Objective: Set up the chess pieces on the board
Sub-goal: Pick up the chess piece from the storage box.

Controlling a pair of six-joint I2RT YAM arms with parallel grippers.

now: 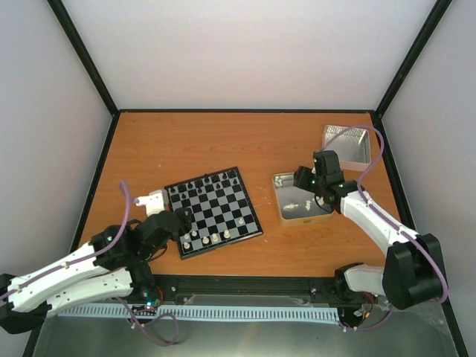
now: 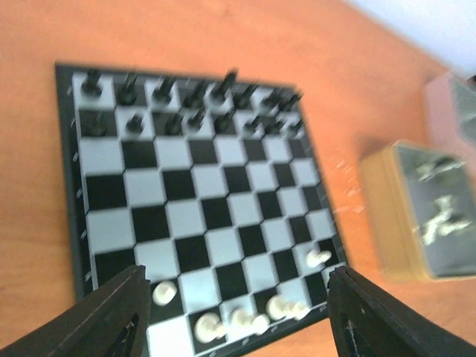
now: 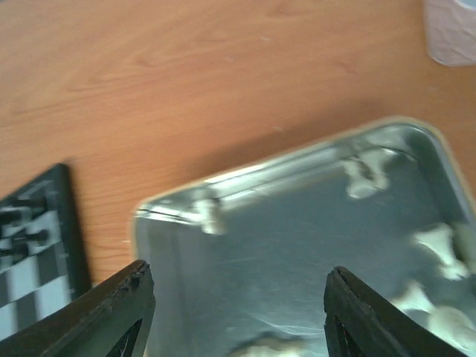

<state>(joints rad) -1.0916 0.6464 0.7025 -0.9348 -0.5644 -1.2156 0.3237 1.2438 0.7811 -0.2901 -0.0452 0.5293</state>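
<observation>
The left tool was open wide and held nothing. It hung over the near corner of the board on the counter. A few white chess pieces stood in the board's near rows. More white pieces lay in a tin. The right tool hung wide open over it.

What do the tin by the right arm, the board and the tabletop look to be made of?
Tin: probably thin metal; shiny silver floor with blurred reflections and a rolled rim.
Board: unclear, perhaps plastic or coated card; flat, smooth black and silvery-grey squares with a slight sheen.
Table: wood or wood-look laminate; smooth orange-brown surface with grain streaks.
</observation>
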